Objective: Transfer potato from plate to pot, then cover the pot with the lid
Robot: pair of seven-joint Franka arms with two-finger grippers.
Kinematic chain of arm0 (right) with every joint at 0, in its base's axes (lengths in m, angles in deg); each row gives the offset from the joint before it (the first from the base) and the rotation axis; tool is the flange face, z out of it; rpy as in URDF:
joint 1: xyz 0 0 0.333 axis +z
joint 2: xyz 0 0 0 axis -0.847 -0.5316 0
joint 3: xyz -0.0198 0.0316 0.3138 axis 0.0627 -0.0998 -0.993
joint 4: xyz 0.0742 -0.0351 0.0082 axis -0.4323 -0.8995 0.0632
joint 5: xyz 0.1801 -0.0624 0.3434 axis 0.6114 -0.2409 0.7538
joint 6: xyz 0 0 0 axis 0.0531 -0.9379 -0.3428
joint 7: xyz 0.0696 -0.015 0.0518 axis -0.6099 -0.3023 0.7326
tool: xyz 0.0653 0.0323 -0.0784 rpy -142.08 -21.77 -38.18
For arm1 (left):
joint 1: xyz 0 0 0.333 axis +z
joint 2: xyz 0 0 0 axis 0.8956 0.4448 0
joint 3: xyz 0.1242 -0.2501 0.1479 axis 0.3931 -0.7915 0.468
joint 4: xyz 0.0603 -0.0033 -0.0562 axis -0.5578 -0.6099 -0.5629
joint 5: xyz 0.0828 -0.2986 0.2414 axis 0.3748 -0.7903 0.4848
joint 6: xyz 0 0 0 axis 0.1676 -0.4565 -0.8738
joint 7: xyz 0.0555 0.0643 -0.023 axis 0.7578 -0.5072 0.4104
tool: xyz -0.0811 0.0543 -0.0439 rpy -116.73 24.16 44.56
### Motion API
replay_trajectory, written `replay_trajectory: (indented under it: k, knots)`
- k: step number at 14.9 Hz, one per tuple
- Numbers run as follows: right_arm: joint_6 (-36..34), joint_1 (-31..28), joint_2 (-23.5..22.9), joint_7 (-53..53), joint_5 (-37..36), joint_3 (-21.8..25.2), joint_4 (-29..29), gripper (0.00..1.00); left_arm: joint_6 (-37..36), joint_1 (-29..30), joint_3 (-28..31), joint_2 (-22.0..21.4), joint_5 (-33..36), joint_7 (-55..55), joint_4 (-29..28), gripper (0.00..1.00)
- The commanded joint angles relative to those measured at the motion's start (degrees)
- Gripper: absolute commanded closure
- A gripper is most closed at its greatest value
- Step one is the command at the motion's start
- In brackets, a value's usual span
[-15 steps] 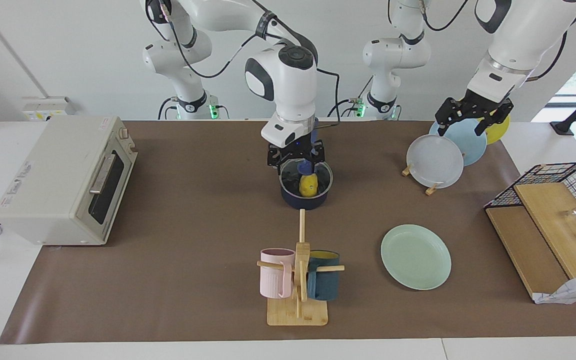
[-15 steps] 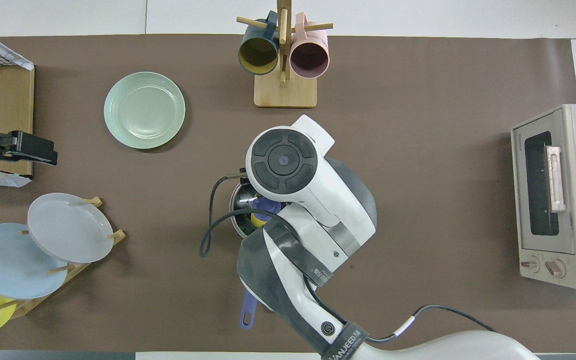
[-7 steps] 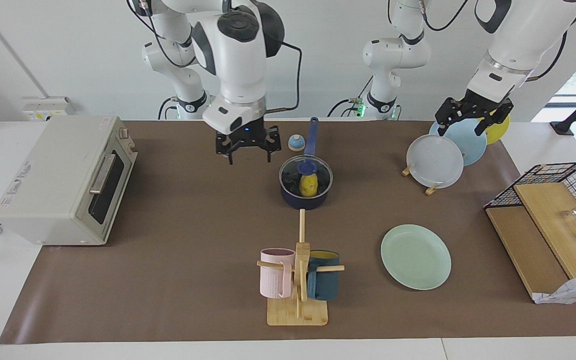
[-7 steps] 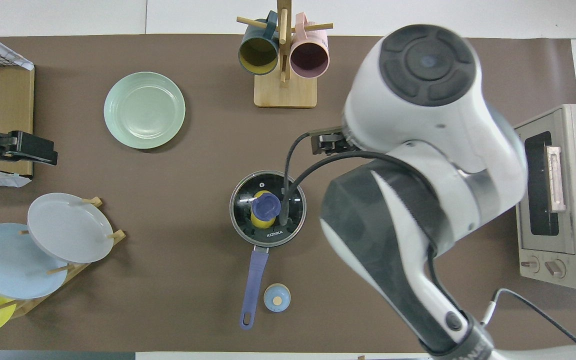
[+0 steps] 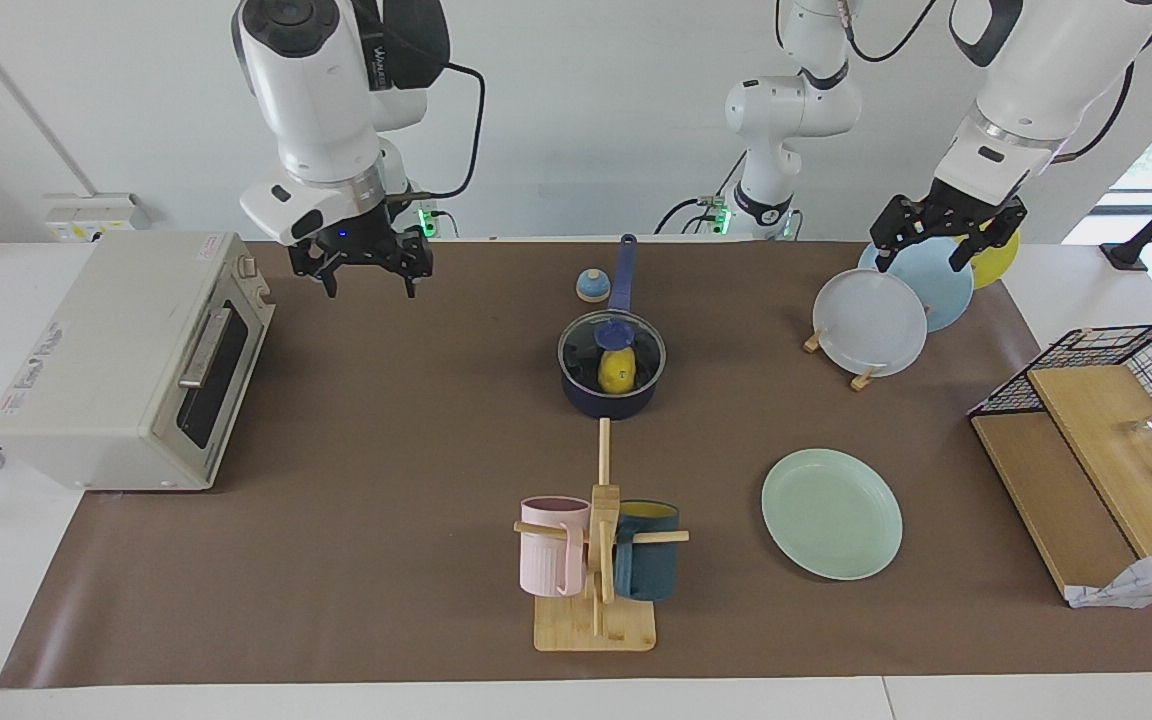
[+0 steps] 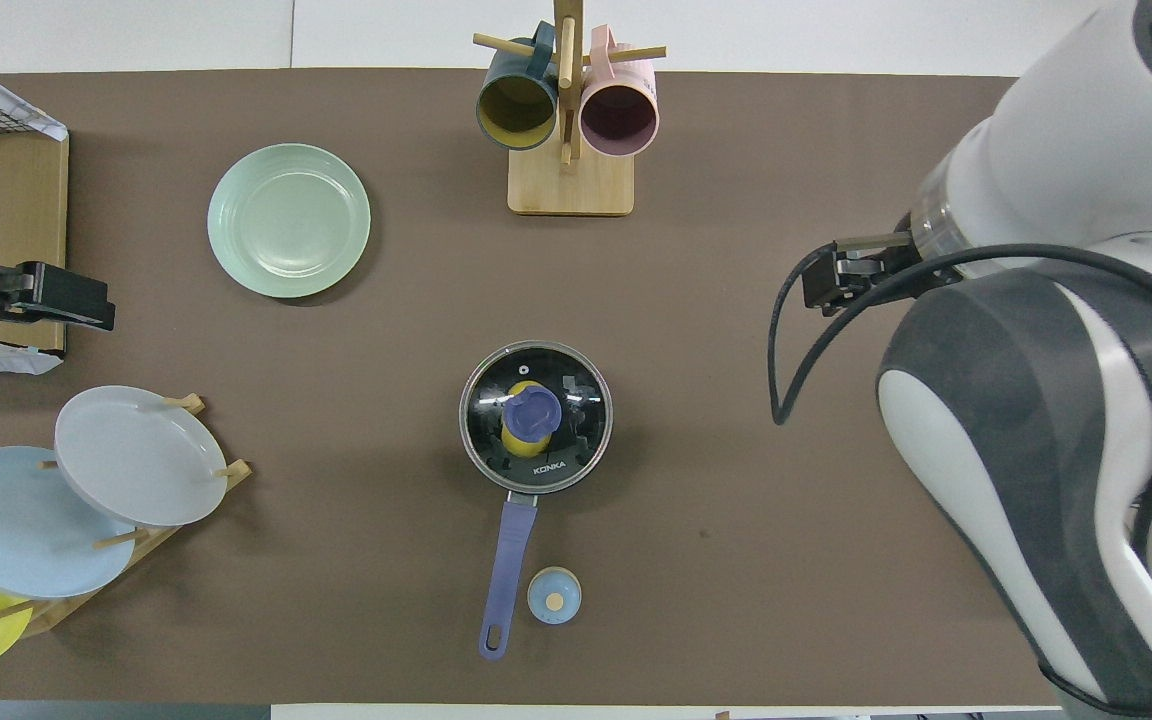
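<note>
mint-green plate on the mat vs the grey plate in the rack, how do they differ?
The round pale mint-green plate lies flat on the brown mat, empty; the round pale grey plate stands tilted on edge in a wooden rack. The mint-green one is farther from the robots. The grey one overlaps a light-blue plate. Both are round and bare.

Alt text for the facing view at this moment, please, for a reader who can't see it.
The glass lid sits on the navy pot with the yellow potato inside; the mint plate lies bare toward the left arm's end. The right gripper, open, hangs over the mat beside the toaster oven; the left gripper, open, waits over the plate rack.
</note>
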Motion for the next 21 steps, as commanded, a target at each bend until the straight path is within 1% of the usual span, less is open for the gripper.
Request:
replay_trajectory:
  k: [1,3,6,7,8,12,17,18,19,20,21]
  knots:
    - [2.4,-3.7,7.7,2.9,2.4,-0.1,-10.9,0.0,0.5,0.9,-0.5,-1.3,-0.8,0.0,-1.5,0.0]
    - [2.9,-4.8,7.3,3.5,1.6,0.6,-10.4,0.0,0.5,0.9,-0.5,-1.3,-0.7,0.0,-1.5,0.0]
    - [2.0,-6.2,7.3,3.7,1.6,1.1,-10.7,0.0,0.5,0.9,-0.5,-1.3,-0.7,0.0,-1.6,0.0]
    - [1.9,-7.0,5.7,3.8,1.6,1.1,-9.9,0.0,0.5,0.9,-0.5,-1.3,-0.8,0.0,-1.5,0.0]
    - [1.5,-8.4,3.8,3.9,1.9,1.0,-7.9,0.0,0.5,0.9,-0.5,-1.3,-0.8,0.0,-1.6,0.0]
    - [0.8,-8.9,3.5,4.7,0.6,0.5,-6.8,0.0,0.5,0.9,-0.5,-1.3,-0.8,0.0,-1.5,0.0]
    - [0.8,-9.2,4.0,5.2,1.9,0.9,-7.0,0.0,0.5,0.9,-0.5,-1.3,-0.7,0.0,-1.6,0.0]
    - [0.9,-9.2,4.1,5.2,1.8,0.9,-6.5,0.0,0.5,0.9,-0.5,-1.3,-0.8,0.0,-1.6,0.0]
    - [0.1,-9.1,3.6,5.2,1.4,0.9,-3.9,0.0,0.5,0.9,-0.5,-1.3,-0.8,0.0,-1.5,0.0]
    - [-1.0,-9.1,3.3,5.2,0.3,0.9,-3.6,0.0,0.5,0.9,-0.5,-1.3,-0.7,0.0,-1.6,0.0]
    - [-0.8,-9.2,3.5,5.2,0.7,0.8,-4.8,0.0,0.5,0.9,-0.5,-1.3,-0.8,0.0,-1.5,0.0]
